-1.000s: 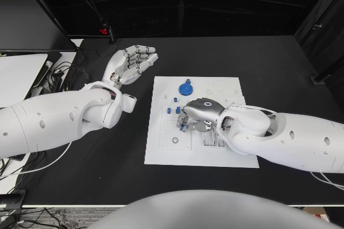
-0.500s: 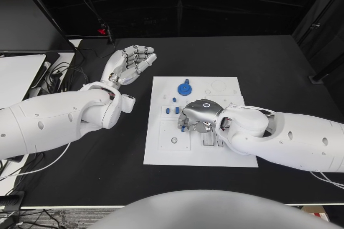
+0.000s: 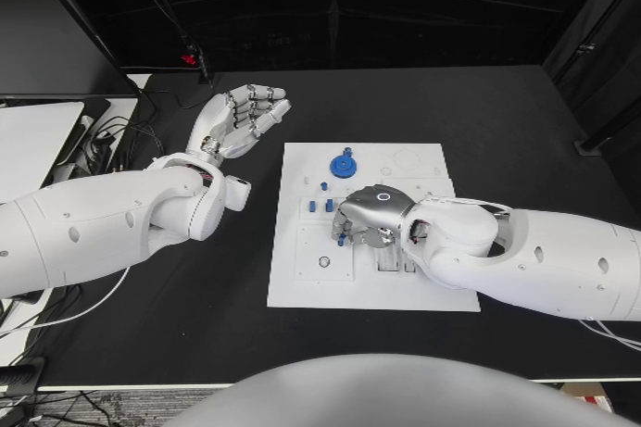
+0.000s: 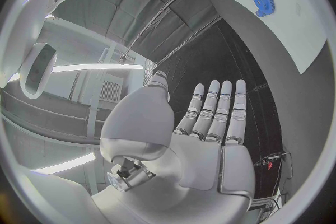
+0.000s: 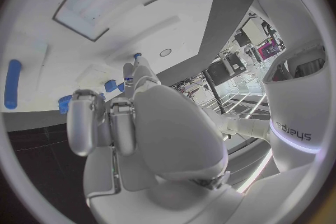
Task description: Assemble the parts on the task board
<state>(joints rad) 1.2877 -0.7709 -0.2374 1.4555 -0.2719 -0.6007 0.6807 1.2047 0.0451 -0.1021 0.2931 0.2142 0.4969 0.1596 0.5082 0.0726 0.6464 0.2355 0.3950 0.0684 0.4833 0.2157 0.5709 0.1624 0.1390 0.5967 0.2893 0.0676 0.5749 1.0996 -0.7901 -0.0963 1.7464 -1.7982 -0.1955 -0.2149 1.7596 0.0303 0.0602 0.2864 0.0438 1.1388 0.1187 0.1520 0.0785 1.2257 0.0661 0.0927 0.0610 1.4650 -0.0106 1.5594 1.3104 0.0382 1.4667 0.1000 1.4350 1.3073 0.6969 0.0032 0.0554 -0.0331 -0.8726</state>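
Note:
The white task board [image 3: 320, 283] lies mid-table. A blue gear [image 3: 345, 166] stands near its far edge and two small blue pegs [image 3: 314, 206] sit at its left middle. My right hand [image 3: 371, 212] rests on the board's centre with its fingers curled down, the fingertips pinching a small blue part [image 3: 345, 238]. In the right wrist view, the right hand [image 5: 140, 123] hangs over the board [image 5: 175, 17] with a blue tip [image 5: 137, 57] showing at a fingertip. My left hand [image 3: 244, 117] is off the board to its far left, palm facing sideways, fingers straight and holding nothing. From the left wrist, the board [image 4: 294, 17] and gear [image 4: 263, 0] show at the upper right.
A white flat device [image 3: 33, 135] and loose cables [image 3: 114, 135] lie at the table's left edge. A small red light [image 3: 194, 59] glows at the far left. The board holds several shallow recesses [image 3: 327, 260] near the right hand.

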